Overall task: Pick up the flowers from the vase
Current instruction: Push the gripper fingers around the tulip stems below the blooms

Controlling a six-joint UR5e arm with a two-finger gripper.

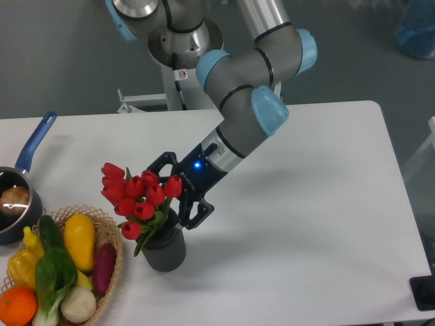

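The flowers point(138, 193), a bunch of red tulip buds with green leaves, stand in the vase point(165, 250), a short dark grey ribbed cylinder near the table's front. My gripper point(168, 195) comes in from the right at bud height and is open. One black finger point(155, 164) shows above and behind the buds. The other finger point(192, 214) hangs just right of the vase rim. The right-hand buds lie between the fingers, and I cannot tell whether either finger touches them. The stems are mostly hidden by leaves.
A wicker basket point(111, 231) of colourful vegetables sits just left of the vase. A dark pot point(9, 229) with a blue handle point(35, 141) stands at the left edge. The arm's base column point(178, 51) rises behind the table.
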